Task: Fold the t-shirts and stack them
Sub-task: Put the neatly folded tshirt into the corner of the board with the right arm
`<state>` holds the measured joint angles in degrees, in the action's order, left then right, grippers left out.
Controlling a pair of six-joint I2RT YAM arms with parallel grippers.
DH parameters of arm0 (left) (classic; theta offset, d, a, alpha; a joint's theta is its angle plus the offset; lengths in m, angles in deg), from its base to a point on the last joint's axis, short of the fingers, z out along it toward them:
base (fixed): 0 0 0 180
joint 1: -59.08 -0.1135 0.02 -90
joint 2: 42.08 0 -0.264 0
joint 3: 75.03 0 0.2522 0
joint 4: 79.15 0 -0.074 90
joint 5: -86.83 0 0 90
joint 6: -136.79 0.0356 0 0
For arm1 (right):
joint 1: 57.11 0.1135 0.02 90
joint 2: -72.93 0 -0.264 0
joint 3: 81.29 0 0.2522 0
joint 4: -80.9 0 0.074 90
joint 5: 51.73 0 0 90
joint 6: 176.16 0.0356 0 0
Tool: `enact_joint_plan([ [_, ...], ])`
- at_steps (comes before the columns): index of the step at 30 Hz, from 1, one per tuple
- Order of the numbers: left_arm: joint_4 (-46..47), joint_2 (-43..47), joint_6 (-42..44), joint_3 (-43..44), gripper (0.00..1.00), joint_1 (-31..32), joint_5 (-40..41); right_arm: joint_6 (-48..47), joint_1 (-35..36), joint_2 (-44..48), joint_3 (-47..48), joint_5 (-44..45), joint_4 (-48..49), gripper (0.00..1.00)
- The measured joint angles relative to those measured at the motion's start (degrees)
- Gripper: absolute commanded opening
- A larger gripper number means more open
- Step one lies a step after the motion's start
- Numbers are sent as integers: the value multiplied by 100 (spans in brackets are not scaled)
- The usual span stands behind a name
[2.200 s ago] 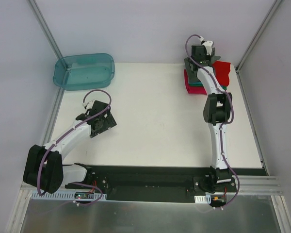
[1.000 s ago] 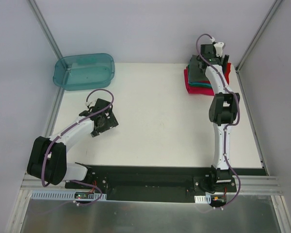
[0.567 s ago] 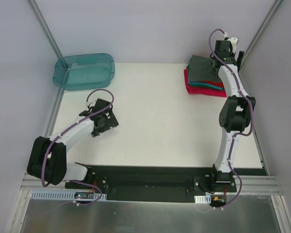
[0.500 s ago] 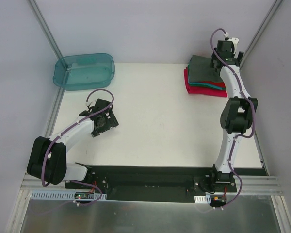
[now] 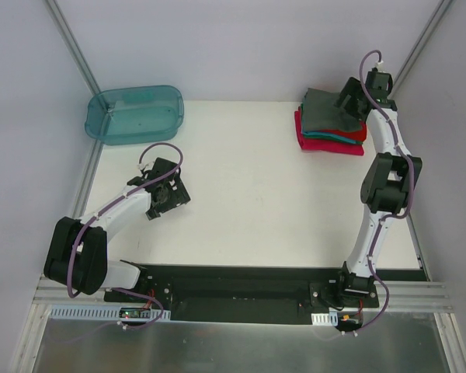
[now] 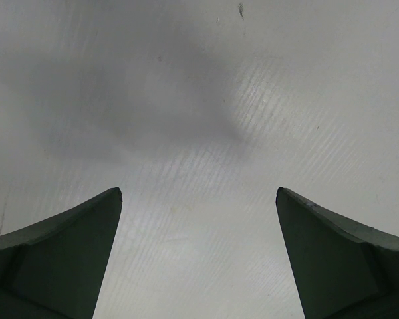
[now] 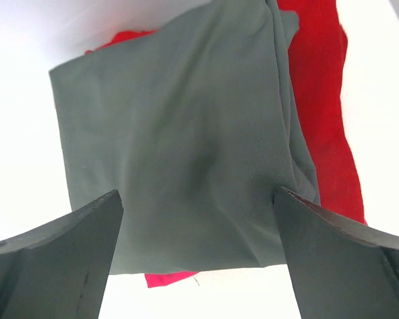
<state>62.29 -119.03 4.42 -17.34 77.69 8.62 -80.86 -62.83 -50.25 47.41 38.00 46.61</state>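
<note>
At far-right corner | right gripper point(image 7: 198, 199) just opened, backed off | grey t-shirt point(image 7: 179, 146) released atop stack point(image 5: 326, 144) | left gripper point(image 6: 198, 199) open, empty | stacking likely complete

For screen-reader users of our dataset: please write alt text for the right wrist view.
A folded dark grey t-shirt lies on top of a red t-shirt that shows past its right and lower edges, on a white table. The right end effector hovers over it, its two dark fingers spread wide at the bottom corners, holding nothing.
</note>
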Motion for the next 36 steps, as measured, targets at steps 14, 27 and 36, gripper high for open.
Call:
enact_joint_plan([
  [14, 0, 50, 0, 0, 99, 0, 2, 308, -433, -433, -101, -356, -140, 96],
  [27, -175, 1980, -2, -186, 99, 0, -140, 210, -560, 2540, -2330, -164, -372, 96],
  [36, -573, 3757, -42, -774, 99, 0, -356, 251, 887, 7119, -6461, 127, 138, 96],
])
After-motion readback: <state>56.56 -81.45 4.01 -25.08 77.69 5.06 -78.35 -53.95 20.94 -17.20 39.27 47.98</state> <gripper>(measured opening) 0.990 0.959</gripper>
